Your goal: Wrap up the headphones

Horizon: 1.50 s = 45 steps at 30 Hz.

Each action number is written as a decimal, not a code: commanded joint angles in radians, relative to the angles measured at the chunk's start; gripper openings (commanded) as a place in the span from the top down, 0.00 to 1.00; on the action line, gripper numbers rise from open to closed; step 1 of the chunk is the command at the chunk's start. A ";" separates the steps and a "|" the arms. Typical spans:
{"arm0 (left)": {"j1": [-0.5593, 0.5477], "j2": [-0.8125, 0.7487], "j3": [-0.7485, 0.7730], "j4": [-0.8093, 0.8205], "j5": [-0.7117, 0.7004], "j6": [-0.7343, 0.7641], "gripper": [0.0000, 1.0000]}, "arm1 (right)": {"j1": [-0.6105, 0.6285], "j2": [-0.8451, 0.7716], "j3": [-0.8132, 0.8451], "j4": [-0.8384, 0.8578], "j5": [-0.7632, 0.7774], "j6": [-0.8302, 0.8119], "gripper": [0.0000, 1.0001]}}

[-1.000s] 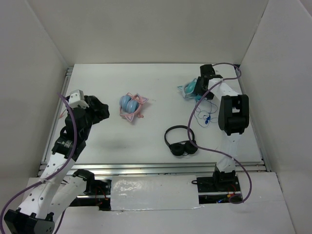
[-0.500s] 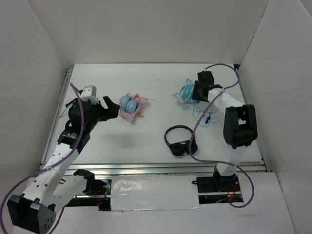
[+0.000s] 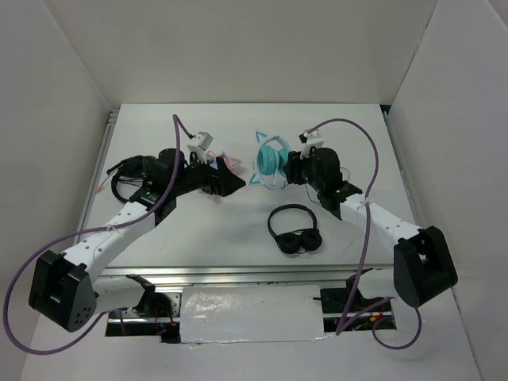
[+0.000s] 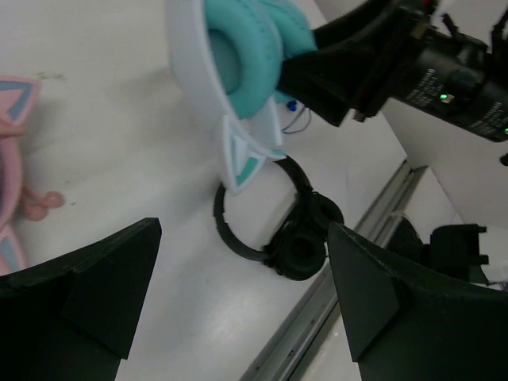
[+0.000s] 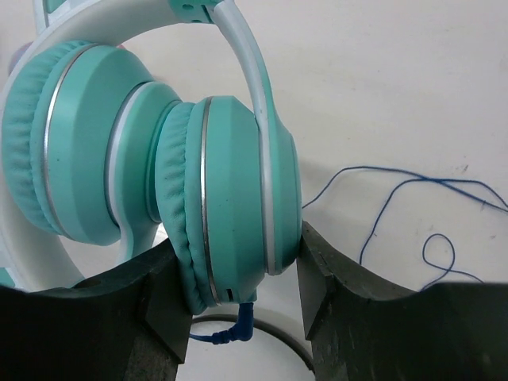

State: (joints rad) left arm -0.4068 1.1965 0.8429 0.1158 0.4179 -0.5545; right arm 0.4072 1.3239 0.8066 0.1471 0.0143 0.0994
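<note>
The right gripper (image 5: 238,270) is clamped on one cup of the headphones (image 5: 159,159), held off the table (image 3: 198,234) just beyond the black pair (image 3: 295,230). The left gripper (image 4: 244,230) gapes wide just beside the headphones, not touching

- Headphones (image 5: 222,206): teal ear cushions in a matt, soft, leather-like skin. Silver rings have a dull metallic sheen. The white band is smooth, semi-gloss plastic.
- Cable (image 5: 397,184): thin, with a smooth blue sheath.
- Right pincer (image 5: 238,250): matt black plastic, faintly grainy.
- Left pincer (image 4: 242,238): the same matt black plastic.
- Black headphones (image 4: 295,248): matt black plastic band and padded cups with a low sheen.
- Tabletop (image 4: 119,143): white, matt and smooth, lightly scuffed.
- Rail (image 4: 349,262): bare grey metal with a satin finish.
</note>
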 commanded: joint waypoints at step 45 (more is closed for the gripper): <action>-0.202 0.008 0.019 0.269 -0.333 -0.042 1.00 | 0.452 -0.143 0.125 0.005 0.491 0.551 0.27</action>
State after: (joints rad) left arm -0.6041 1.2343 0.8585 0.3000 0.1150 -0.6346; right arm 0.8429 1.2095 0.8848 0.0158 0.5808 0.7422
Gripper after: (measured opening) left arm 0.447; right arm 0.600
